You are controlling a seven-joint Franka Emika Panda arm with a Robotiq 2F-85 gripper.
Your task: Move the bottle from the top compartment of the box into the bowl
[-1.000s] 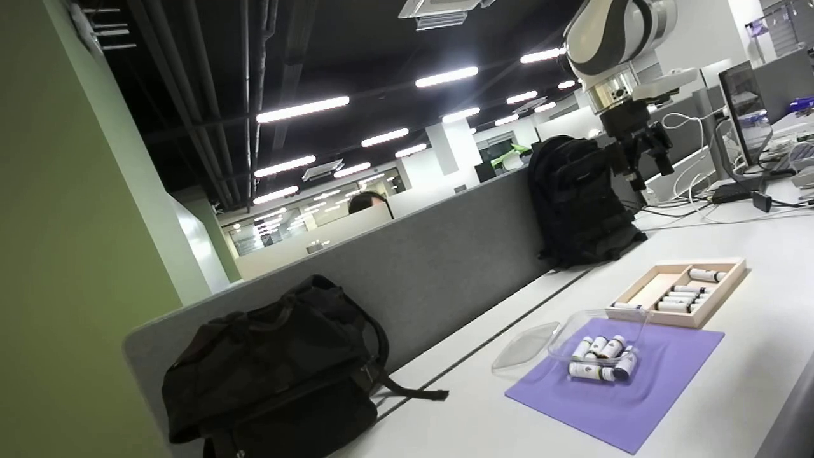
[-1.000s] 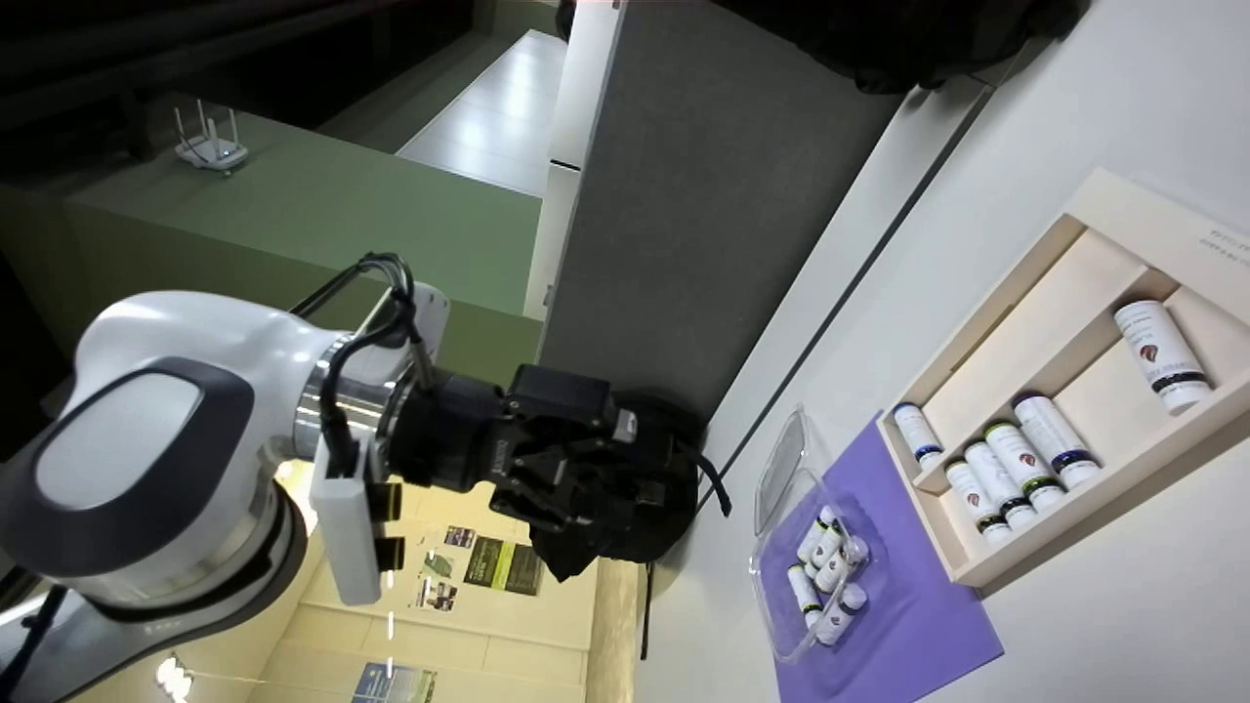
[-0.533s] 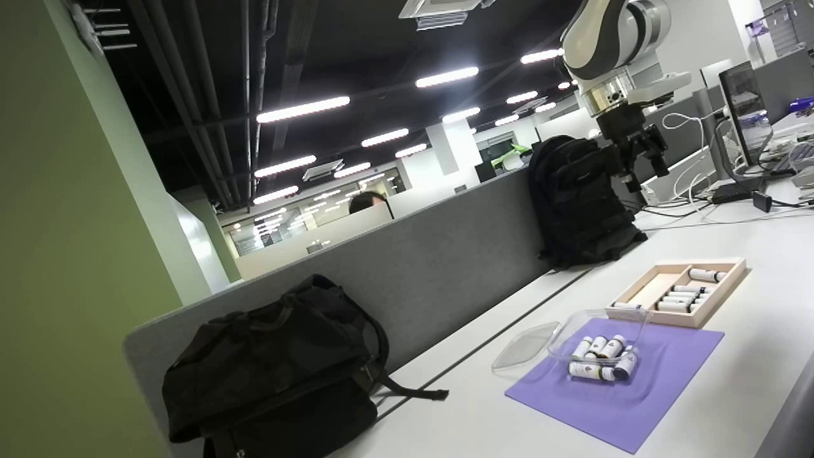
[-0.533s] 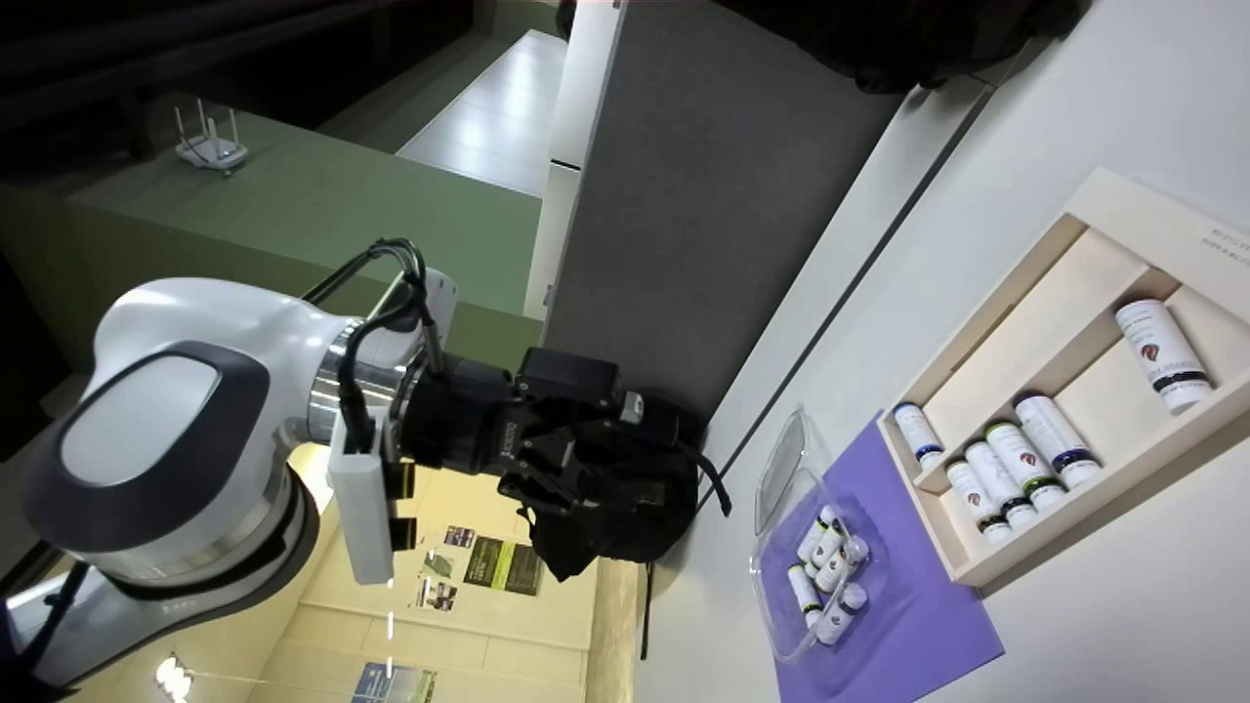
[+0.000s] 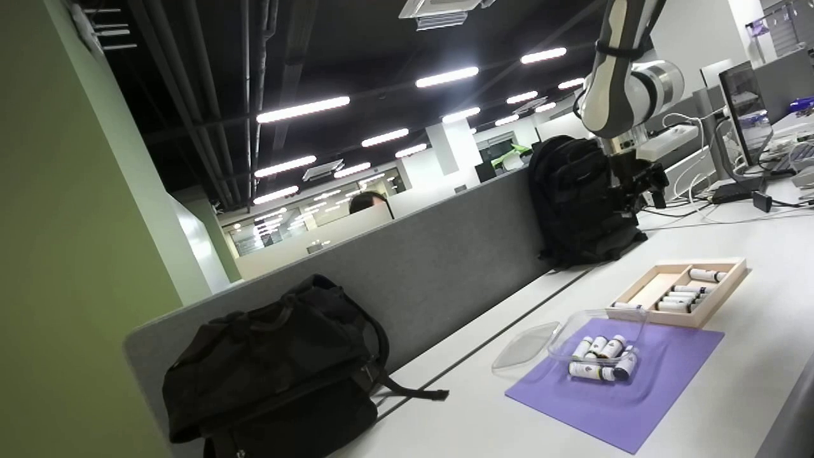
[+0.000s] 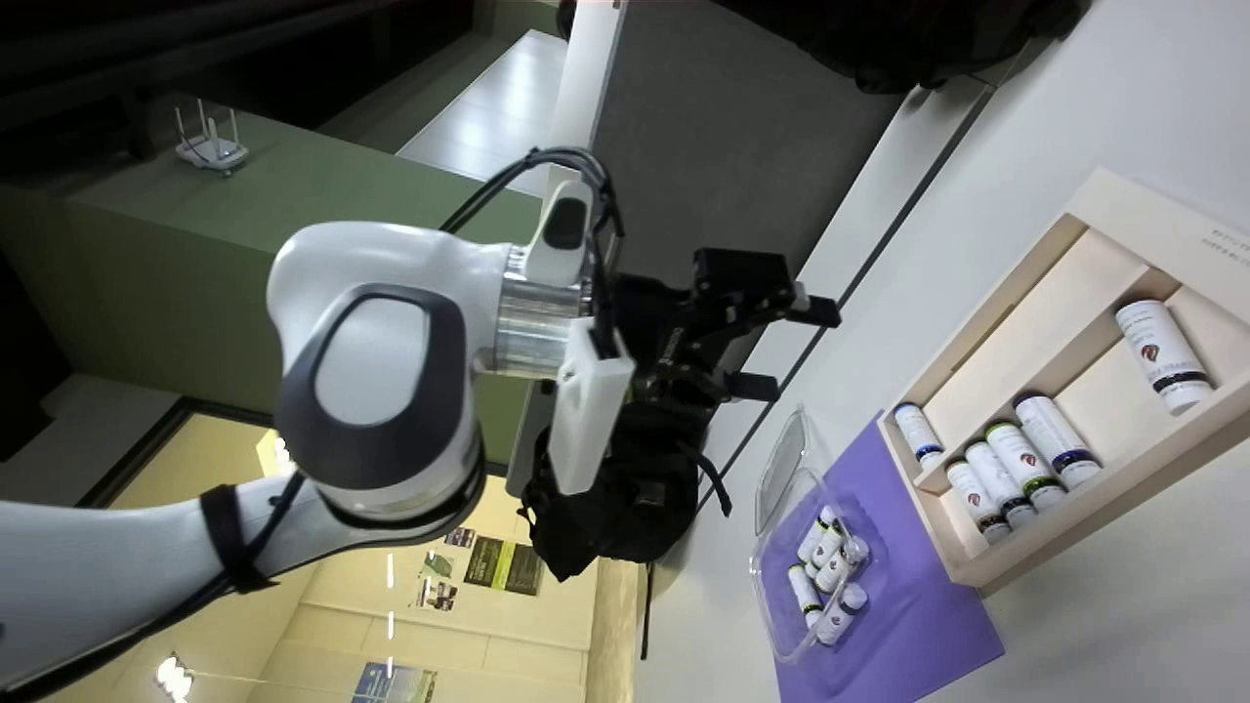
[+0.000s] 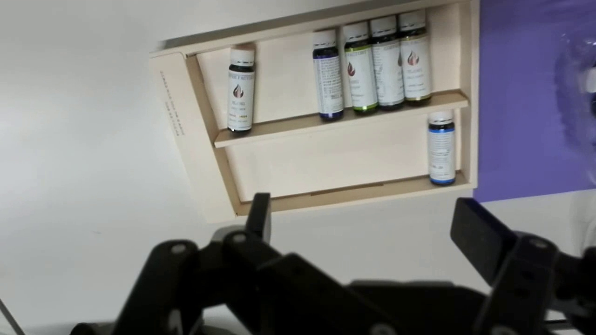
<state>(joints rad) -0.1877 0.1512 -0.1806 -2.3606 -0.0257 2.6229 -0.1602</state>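
The box is a light-wood tray (image 7: pixel 191 153) with white-labelled bottles, in both exterior views (image 5: pixel 727 298) (image 6: pixel 1138 220). In the wrist view its upper compartment holds several bottles, one alone at the left (image 7: pixel 241 93). The lower compartment holds one blue-banded bottle (image 7: pixel 441 151) at its right end, also in an exterior view (image 6: pixel 916 430). The bowl, a clear dish (image 5: pixel 641 334), also shows in an exterior view (image 6: pixel 758 586) and holds several bottles. It is mostly cut off in the wrist view. My gripper (image 7: pixel 365 209) is open and empty, above the table (image 6: pixel 786 350), apart from the tray.
A purple mat (image 5: pixel 661 394) lies under the bowl and beside the tray. A clear lid (image 5: pixel 526 346) lies by the bowl. Black backpacks (image 5: pixel 280 369) (image 5: pixel 585 210) stand against a grey partition (image 5: pixel 445 248). A monitor (image 5: pixel 745 121) and cables are behind the tray.
My gripper has moved lower and towards the table and tray, mostly in the last half second. The bottles, tray and bowl have not moved.
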